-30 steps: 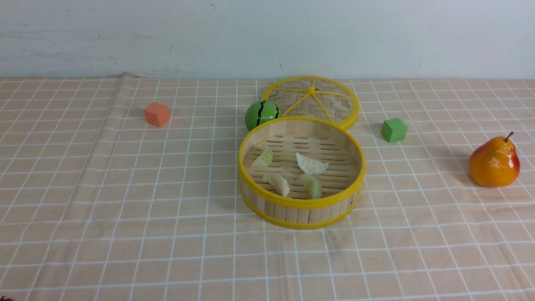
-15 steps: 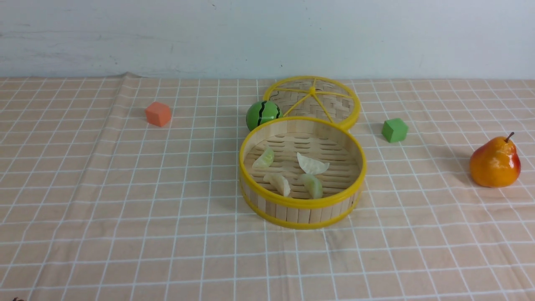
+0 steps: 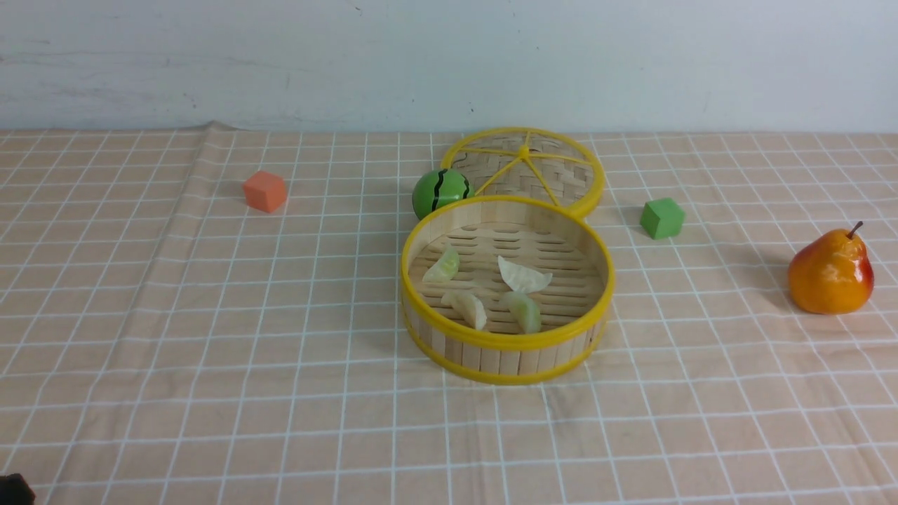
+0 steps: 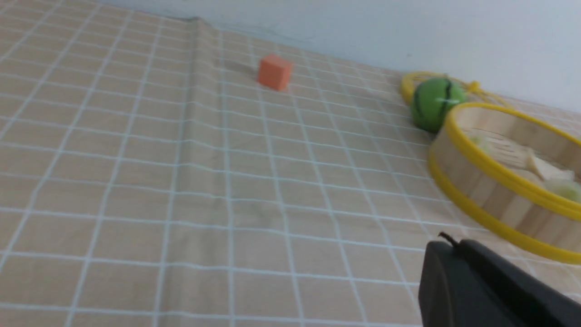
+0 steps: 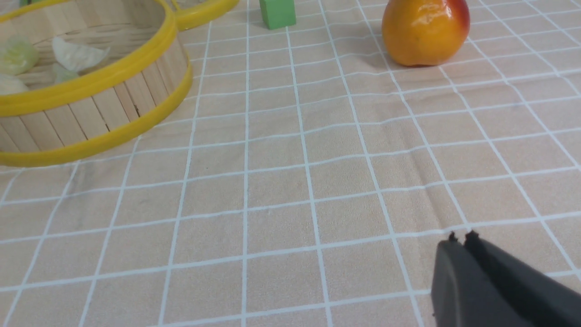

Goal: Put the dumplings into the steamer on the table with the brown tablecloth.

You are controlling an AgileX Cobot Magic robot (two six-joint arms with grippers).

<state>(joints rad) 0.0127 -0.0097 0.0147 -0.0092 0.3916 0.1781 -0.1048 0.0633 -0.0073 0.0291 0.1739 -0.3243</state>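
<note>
Mid-table on the tan checked tablecloth [image 3: 210, 315], round bamboo steamer with yellow rims [image 3: 507, 341] holding four crescent dumplings [image 3: 523, 275], left gripper [image 4: 447, 247] and right gripper [image 5: 459, 243] both pressed together, empty, near the front edge.

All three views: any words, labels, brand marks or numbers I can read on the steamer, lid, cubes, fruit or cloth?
None: no text shows in any view.
The steamer, lid, orange cube, green cube and pear are unmarked.
The green ball bears only dark stripes.
The tablecloth bears only a white grid.
</note>
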